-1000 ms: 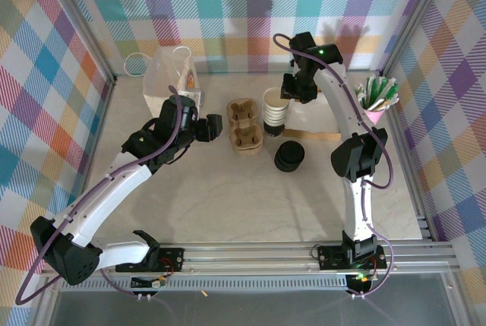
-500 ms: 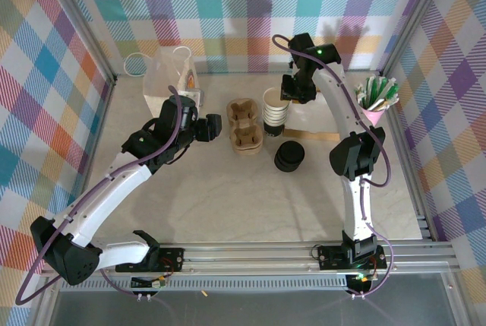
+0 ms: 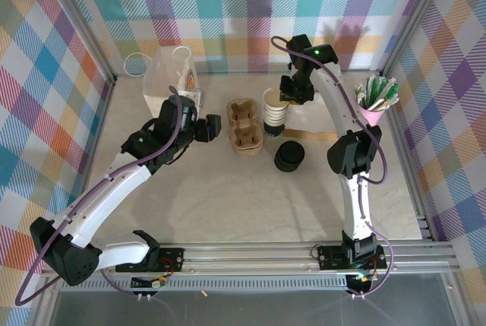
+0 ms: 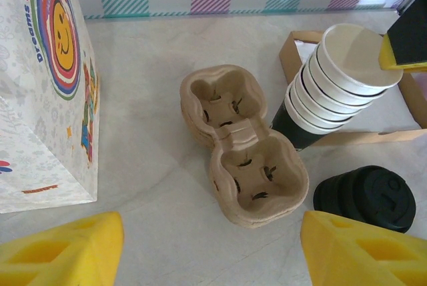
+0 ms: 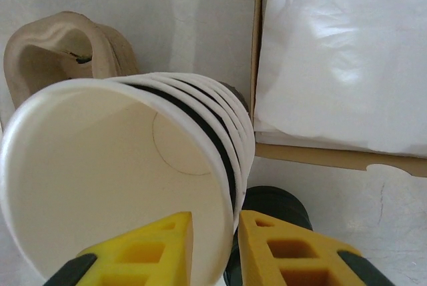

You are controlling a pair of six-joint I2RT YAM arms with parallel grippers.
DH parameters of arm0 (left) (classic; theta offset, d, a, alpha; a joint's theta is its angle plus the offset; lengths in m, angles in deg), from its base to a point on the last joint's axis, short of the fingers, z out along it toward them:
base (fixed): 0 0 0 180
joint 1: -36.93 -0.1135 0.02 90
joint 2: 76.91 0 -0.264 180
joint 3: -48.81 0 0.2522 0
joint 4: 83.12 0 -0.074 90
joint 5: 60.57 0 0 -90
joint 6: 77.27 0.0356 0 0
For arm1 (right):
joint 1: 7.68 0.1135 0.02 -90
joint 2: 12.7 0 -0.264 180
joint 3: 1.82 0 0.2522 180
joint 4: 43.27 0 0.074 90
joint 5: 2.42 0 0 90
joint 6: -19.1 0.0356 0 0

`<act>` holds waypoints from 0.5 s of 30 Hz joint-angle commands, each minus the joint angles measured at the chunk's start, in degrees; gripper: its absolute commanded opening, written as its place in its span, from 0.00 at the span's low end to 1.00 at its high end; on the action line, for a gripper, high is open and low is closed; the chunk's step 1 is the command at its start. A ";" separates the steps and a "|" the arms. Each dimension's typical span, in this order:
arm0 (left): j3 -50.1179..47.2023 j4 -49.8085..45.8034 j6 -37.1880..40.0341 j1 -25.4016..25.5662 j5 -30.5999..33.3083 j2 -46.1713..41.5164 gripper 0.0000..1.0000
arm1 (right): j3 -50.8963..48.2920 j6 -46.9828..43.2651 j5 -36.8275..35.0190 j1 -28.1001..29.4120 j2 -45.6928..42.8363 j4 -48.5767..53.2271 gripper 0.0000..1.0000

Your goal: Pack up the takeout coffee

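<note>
right tool (image 5: 215, 225) narrowed, straddling top cup (image 5: 100, 166) rim

Walls (image 3: 228, 7): pastel plaid of blue, pink, orange, yellow and purple, diagonally hatched. Cup carrier (image 4: 240, 149) tan-brown pulp; stack of cups (image 4: 340, 79) white-rimmed over dark sides; lids (image 4: 370, 196) black. Bag (image 4: 47, 86) white with a rainbow-ringed orange smiley; left gripper (image 4: 212, 249) has yellow fingers (image 4: 67, 253).

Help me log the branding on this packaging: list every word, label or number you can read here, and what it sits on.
"Dreams come": on the white paper bag, curving beside a rainbow ring with a smiley face; the frame edge cuts off the rest.
Small red print low on the same bag: too small to read.
Raised marks on the stack of black lids: not legible.
Print on the green and white sachets: too small to read.
</note>
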 commanded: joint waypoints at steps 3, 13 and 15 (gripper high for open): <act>-0.71 -1.45 0.90 0.51 0.98 -1.45 0.70 | 2.37 0.74 1.00 0.29 0.51 1.87 0.24; -0.89 -1.25 1.00 0.50 0.86 -1.47 0.70 | 3.14 0.75 0.51 0.30 0.38 2.68 0.17; -0.98 -1.20 1.13 0.46 1.00 -1.45 0.71 | 3.33 0.73 0.38 0.30 0.41 2.85 0.16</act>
